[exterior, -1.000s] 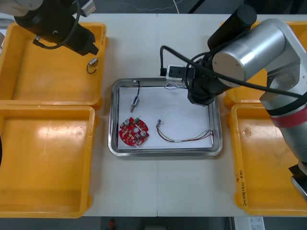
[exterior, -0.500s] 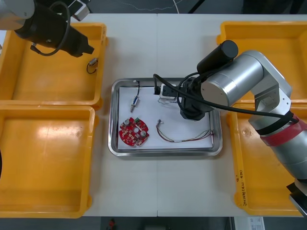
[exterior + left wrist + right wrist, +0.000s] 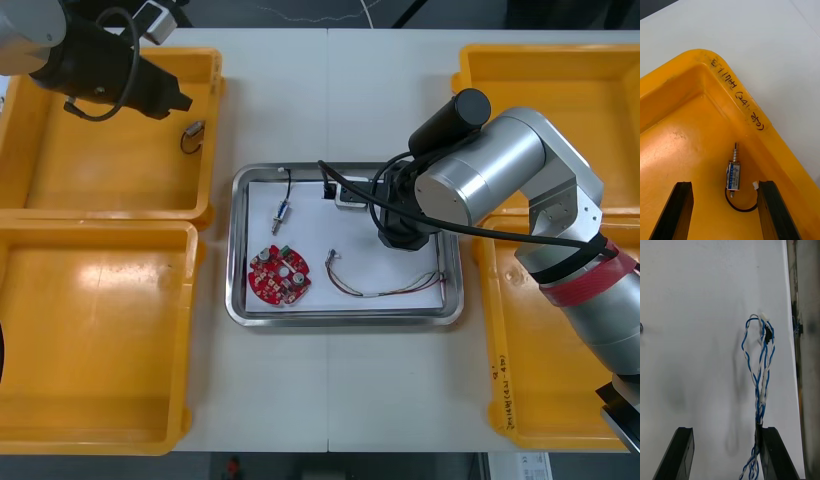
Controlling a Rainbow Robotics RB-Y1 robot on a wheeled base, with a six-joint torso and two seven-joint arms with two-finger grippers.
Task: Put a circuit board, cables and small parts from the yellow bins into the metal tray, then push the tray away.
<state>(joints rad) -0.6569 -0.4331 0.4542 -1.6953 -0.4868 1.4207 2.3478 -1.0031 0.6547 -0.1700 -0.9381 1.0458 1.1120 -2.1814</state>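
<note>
Right wrist view shows you the right gripper (image 3: 725, 453) spread over the metal tray (image 3: 696, 333), blue and white cable (image 3: 762, 363) beside one finger, while your left gripper (image 3: 724, 210) gapes above a small metal part (image 3: 734, 174).

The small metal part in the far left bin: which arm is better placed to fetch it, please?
Left: the left gripper hangs open over that part; the right gripper is over the tray.

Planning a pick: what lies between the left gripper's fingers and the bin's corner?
Left wrist view: a small metal part with a black cable lies between the open fingertips of the left gripper; bare bin floor beyond.
</note>
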